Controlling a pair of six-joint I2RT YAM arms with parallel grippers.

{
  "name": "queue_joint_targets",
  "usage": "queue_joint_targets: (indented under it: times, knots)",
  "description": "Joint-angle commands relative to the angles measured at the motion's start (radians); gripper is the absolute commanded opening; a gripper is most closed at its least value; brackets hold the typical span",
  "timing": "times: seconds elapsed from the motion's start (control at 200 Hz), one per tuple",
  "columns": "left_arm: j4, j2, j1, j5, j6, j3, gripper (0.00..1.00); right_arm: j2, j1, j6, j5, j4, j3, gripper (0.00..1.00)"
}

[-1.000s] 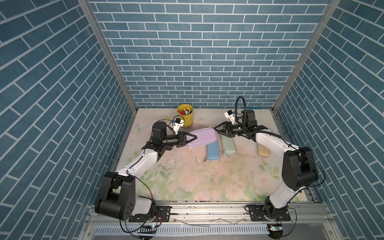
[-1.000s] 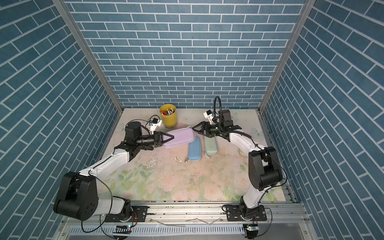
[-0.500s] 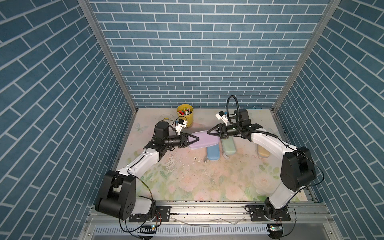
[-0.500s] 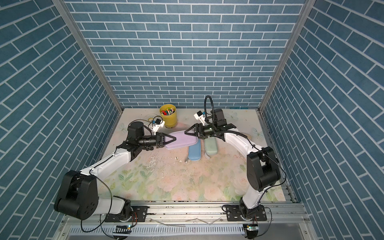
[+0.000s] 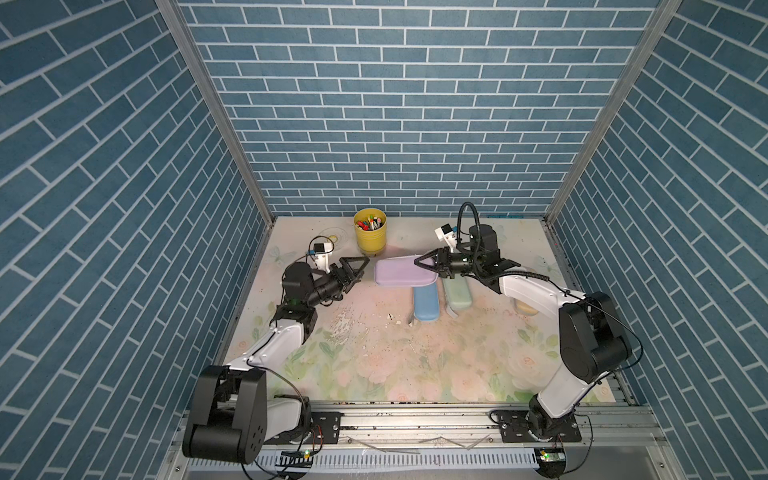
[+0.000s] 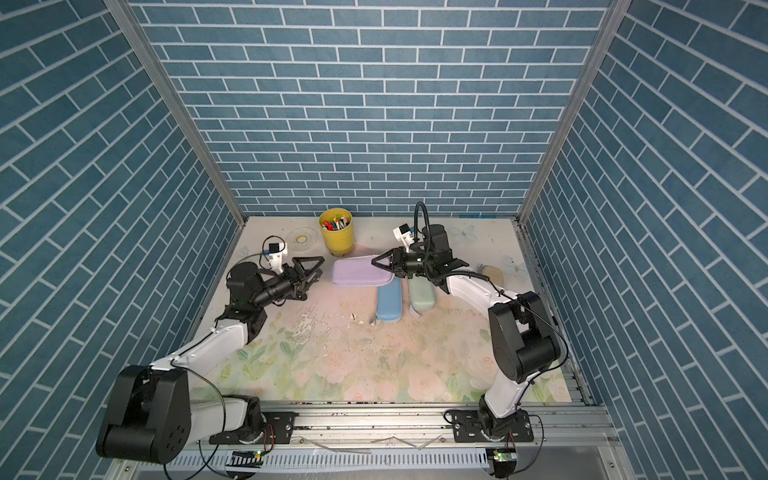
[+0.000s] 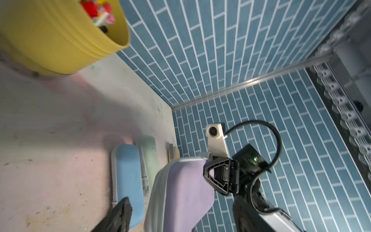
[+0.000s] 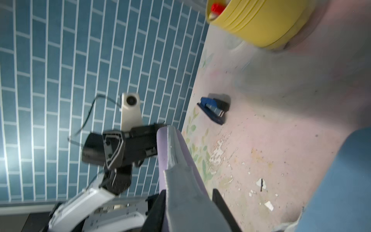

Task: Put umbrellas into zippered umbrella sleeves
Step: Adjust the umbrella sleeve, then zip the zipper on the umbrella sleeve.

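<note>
A lilac zippered umbrella sleeve [image 5: 399, 272] [image 6: 358, 272] hangs level above the table, shut along its grey zip edge. My right gripper [image 5: 424, 266] [image 8: 188, 211] is shut on its right end, one finger on each face. My left gripper [image 5: 358, 266] [image 6: 312, 266] is open just off the sleeve's left end, and in the left wrist view that end [image 7: 180, 190] shows between its spread fingers [image 7: 120, 213]. The light blue sleeve [image 5: 427, 302], the mint one [image 5: 457, 293] and the cream-tan one [image 6: 493, 272] lie on the table. No umbrellas show.
A yellow cup of pens [image 5: 370, 232] [image 6: 336, 232] stands at the back, with a clear round dish [image 6: 303, 237] beside it. A small dark blue object [image 8: 214, 109] lies by the left wall. Brick walls close in three sides.
My left gripper has opened, let go of the lilac sleeve's left end and drawn back left. My right gripper has come in from the right and shut on the other end.
</note>
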Motion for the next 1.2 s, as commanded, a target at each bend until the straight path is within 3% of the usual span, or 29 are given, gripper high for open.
queue_joint_targets:
  times: [0.0,0.1,0.22,0.375,0.51,0.605,0.67,0.72,0.795,0.89,1.005,1.195]
  knots:
    - [0.126,-0.031,-0.117,-0.287,-0.101,-0.072,0.85,-0.049,0.027,0.294,0.355,0.353,-0.062,0.08]
    - [0.137,-0.01,-0.241,-0.425,-0.077,-0.078,0.88,-0.047,0.107,0.375,0.534,0.408,-0.082,0.06]
    - [0.209,0.083,-0.296,-0.454,-0.092,-0.037,0.88,-0.039,0.198,0.453,0.652,0.455,-0.11,0.06]
    - [0.282,0.204,-0.308,-0.463,-0.127,0.005,0.83,-0.02,0.275,0.548,0.702,0.55,-0.138,0.06]
    - [0.379,0.273,-0.302,-0.493,-0.169,0.016,0.73,-0.035,0.325,0.561,0.687,0.479,-0.129,0.08]
    - [0.412,0.299,-0.289,-0.486,-0.183,0.046,0.59,-0.054,0.331,0.571,0.663,0.442,-0.142,0.21]
    - [0.424,0.307,-0.274,-0.478,-0.191,0.058,0.46,-0.079,0.324,0.556,0.642,0.417,-0.16,0.45]
    - [0.435,0.307,-0.257,-0.467,-0.201,0.065,0.37,-0.104,0.295,0.496,0.587,0.363,-0.169,0.56]
    - [0.442,0.302,-0.231,-0.446,-0.209,0.067,0.31,-0.181,0.24,0.324,0.536,0.185,-0.191,0.6]
    - [0.428,0.286,-0.214,-0.423,-0.208,0.072,0.29,-0.297,0.228,-0.051,0.638,-0.11,-0.202,0.55]
    - [0.406,0.268,-0.215,-0.404,-0.202,0.081,0.29,-0.344,0.309,-0.448,0.807,-0.242,-0.212,0.45]
    - [0.376,0.246,-0.215,-0.393,-0.195,0.085,0.29,-0.277,0.429,-0.669,0.942,-0.256,-0.16,0.46]
